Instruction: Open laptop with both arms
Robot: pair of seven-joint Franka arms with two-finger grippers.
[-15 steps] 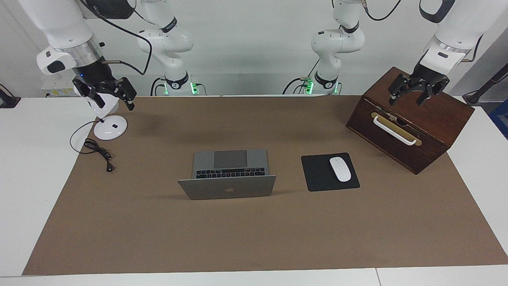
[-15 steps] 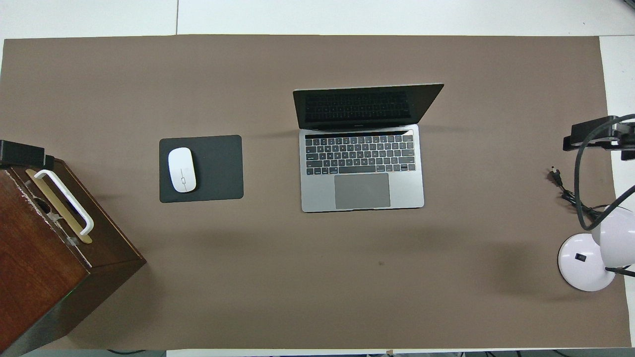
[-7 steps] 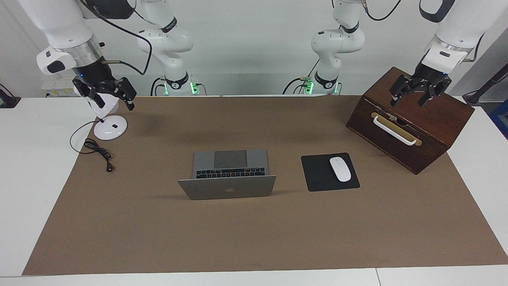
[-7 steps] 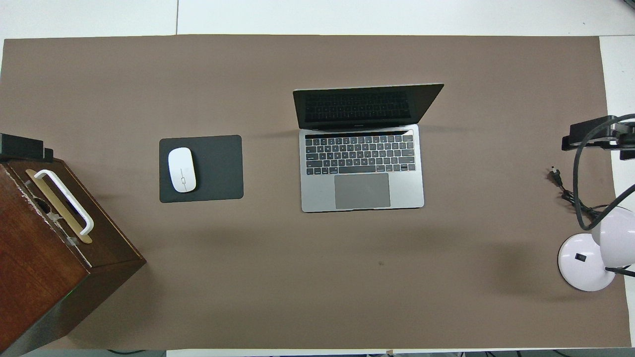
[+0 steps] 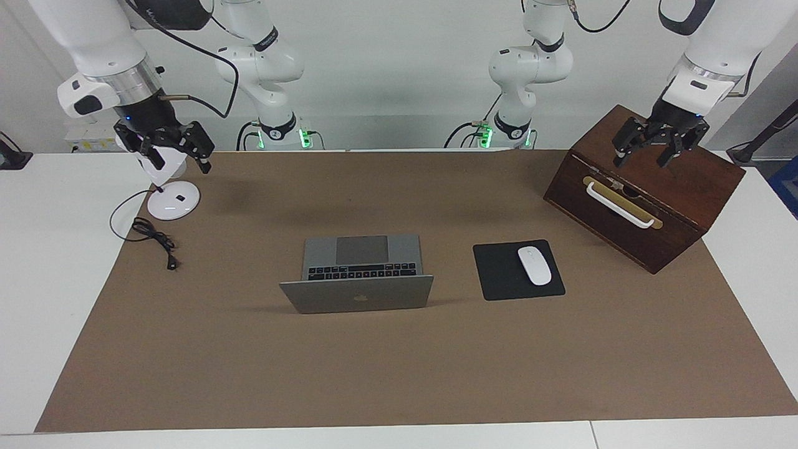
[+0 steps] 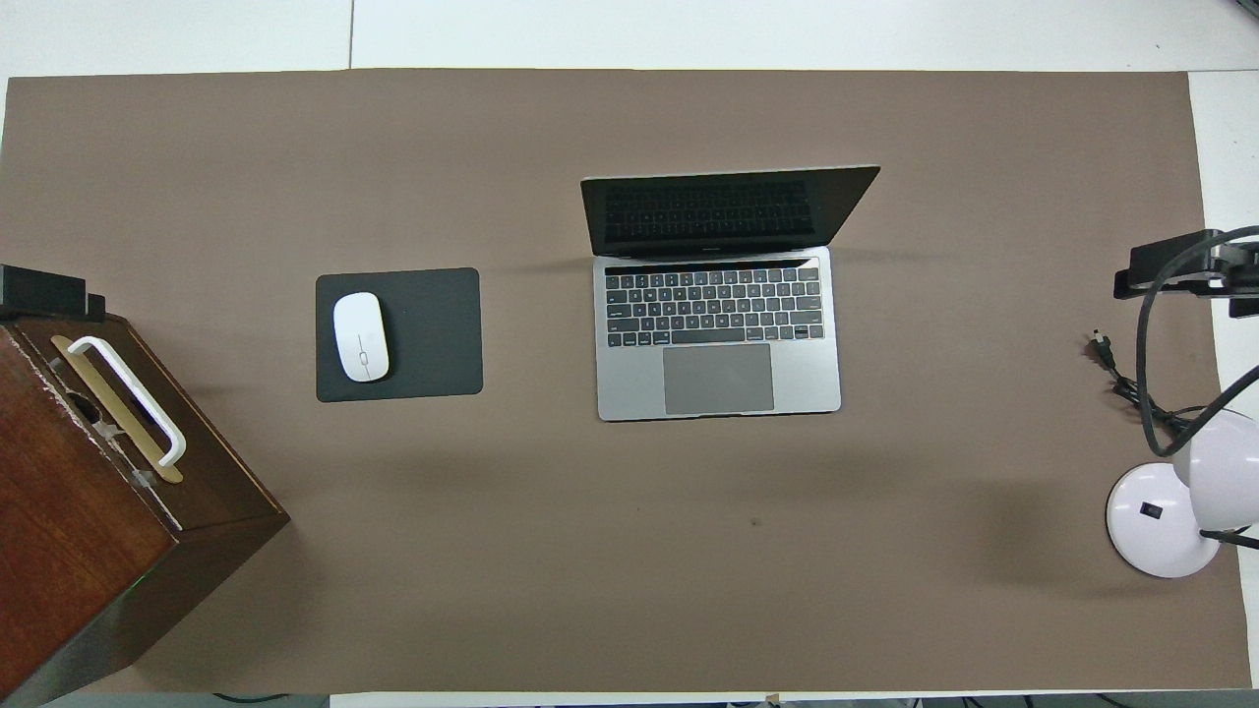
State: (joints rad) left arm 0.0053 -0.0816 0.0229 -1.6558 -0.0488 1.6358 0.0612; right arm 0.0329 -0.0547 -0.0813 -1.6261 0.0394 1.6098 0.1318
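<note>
Silver-grey laptop (image 5: 356, 284) sat open mid-mat, well apart from both grippers | facing: left gripper (image 5: 648, 150) hung over the wooden box (image 5: 648, 206), fingers spread, empty; right gripper (image 5: 177, 154) over the lamp (image 5: 169, 198), fingers apart | overhead: laptop (image 6: 718, 334) beside the mouse pad (image 6: 433, 334), only gripper tips showed at the edges

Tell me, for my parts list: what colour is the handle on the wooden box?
White, on a brass-coloured plate; the handle shows best in the overhead view.
</note>
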